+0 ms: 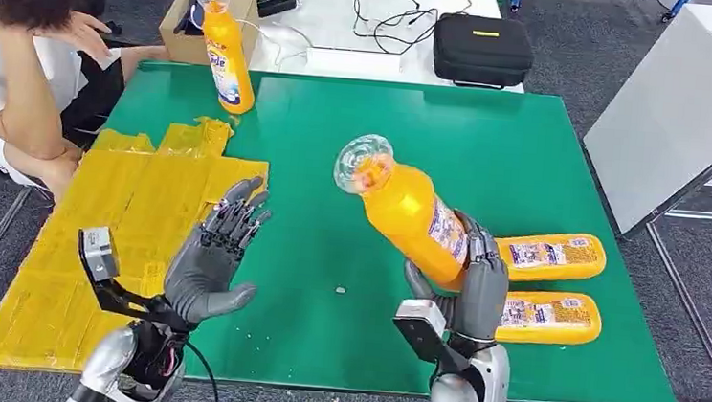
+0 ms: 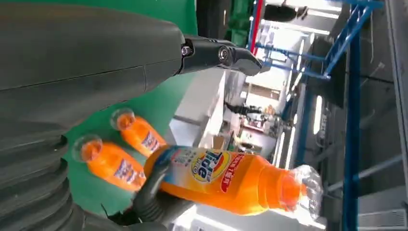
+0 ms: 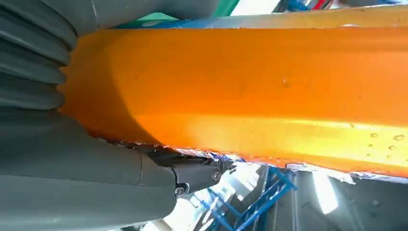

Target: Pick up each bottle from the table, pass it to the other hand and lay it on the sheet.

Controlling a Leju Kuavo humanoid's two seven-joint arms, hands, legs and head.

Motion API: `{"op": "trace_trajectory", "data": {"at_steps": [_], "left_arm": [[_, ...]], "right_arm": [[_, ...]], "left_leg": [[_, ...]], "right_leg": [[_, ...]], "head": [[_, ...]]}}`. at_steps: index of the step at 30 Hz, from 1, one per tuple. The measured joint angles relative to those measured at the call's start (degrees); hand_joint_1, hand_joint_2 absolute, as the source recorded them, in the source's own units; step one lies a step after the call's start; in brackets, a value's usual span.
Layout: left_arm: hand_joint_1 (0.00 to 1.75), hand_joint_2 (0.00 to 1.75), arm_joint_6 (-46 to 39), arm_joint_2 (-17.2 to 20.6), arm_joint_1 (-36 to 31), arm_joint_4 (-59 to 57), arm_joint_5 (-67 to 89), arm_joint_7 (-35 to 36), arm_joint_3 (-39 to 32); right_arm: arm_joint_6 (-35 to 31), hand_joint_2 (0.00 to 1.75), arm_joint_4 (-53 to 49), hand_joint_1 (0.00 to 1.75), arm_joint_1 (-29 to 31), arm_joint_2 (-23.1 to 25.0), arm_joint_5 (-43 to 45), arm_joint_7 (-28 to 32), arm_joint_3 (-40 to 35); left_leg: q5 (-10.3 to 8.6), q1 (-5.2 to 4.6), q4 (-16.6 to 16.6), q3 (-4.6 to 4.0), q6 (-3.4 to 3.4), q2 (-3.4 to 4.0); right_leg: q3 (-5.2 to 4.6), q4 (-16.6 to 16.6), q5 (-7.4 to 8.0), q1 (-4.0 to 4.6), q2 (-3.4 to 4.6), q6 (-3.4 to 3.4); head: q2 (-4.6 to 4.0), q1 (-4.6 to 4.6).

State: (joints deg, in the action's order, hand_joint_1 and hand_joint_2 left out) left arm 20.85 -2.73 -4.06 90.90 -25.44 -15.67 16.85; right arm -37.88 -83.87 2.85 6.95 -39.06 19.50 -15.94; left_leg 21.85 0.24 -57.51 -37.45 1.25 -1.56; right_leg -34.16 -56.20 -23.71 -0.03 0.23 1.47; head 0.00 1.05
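step: handover | right hand (image 1: 465, 286) grips bottle (image 1: 409, 210) aloft over bench (image 1: 528, 157), cap tilted left | left hand (image 1: 218, 253) spread, empty, near sheet (image 1: 141, 203) | next: likely bring bottle into left palm

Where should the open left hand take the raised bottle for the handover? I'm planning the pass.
Around the bare upper body, just below the clear cap. The right hand grips the held bottle by its lower end, cap tilted toward the left hand, which comes from its own side.
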Motion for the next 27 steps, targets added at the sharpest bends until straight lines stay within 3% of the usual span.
{"op": "trace_trajectory", "data": {"at_steps": [13, 27], "left_arm": [[0.0, 1.75, -0.52, -0.24, -2.69, -2.75, 0.19, -0.41, 2.03], [0.0, 1.75, -0.33, -0.77, -4.01, -3.61, 0.37, -2.51, 3.52]], "right_arm": [[6.03, 1.75, 2.75, 1.75, 2.03, 1.33, 2.36, 0.44, -8.65], [8.37, 1.75, 9.7, 1.75, 5.81, 2.9, 3.28, -0.35, -17.33]], "left_leg": [[0.0, 0.01, 0.0, 0.0, -0.01, 0.02], [-0.01, 0.01, 0.0, 0.0, 0.0, 0.0]], "right_leg": [[-0.01, -0.01, 0.0, 0.01, 0.0, 0.0], [-0.01, -0.02, -0.01, 0.01, 0.0, -0.01]], "head": [[0.0, -0.02], [0.0, -0.02]]}}
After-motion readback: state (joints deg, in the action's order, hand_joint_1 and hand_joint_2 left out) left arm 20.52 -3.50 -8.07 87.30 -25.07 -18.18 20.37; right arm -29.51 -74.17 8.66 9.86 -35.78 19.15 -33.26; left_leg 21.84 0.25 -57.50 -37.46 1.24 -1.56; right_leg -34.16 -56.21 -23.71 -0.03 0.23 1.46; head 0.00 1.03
